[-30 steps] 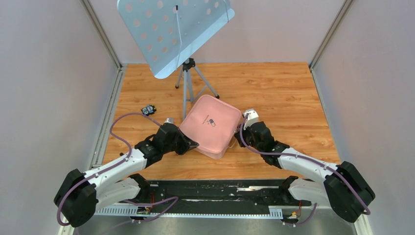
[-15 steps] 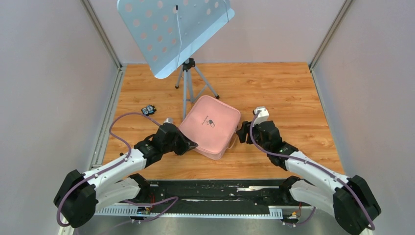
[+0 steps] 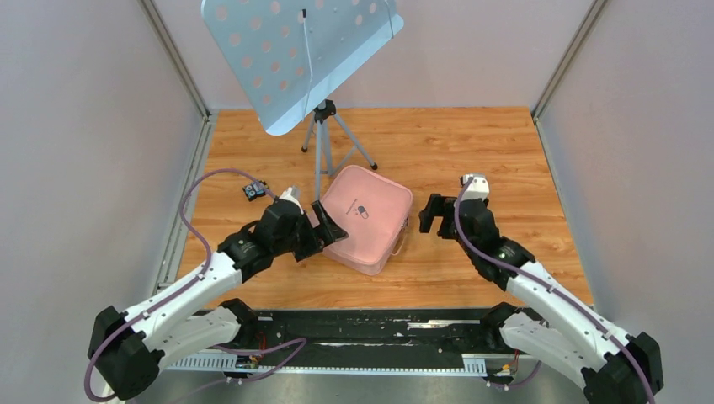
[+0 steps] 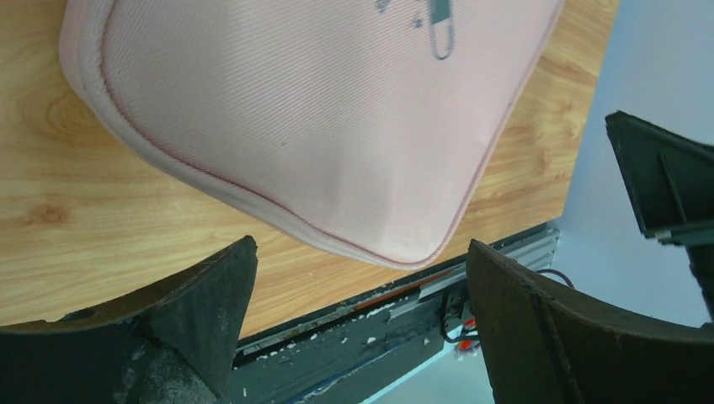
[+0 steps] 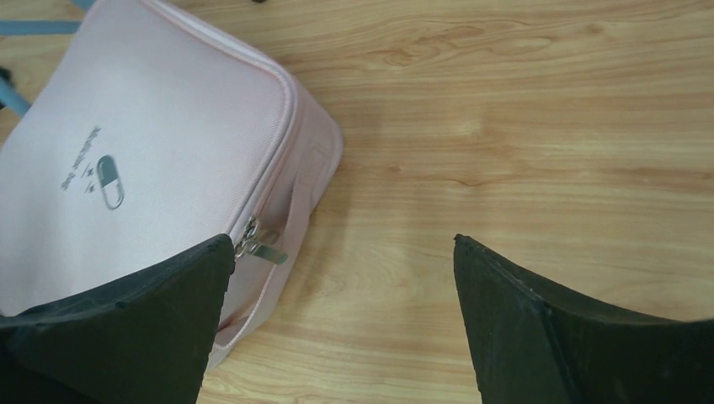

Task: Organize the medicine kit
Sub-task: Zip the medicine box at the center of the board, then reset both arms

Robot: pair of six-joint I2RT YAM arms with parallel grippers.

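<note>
We stretch both arms toward the middle, our left gripper (image 3: 324,227) and right gripper (image 3: 431,215) each with jaws spread wide.

Ahead of the left gripper (image 4: 358,246), the medicine kit (image 4: 320,126) is pink woven cloth, matt, with a fine ribbed weave and a smooth piped seam. That gripper's fingers (image 4: 194,311) are black plastic, matt, grainy and faintly layered. Beside the finger of the right gripper (image 5: 341,240) nearer the kit, the zip pull (image 5: 259,241) is shiny silvery metal. The table (image 5: 522,126) between its fingers is wood-grain board, smooth with a soft sheen.
</note>
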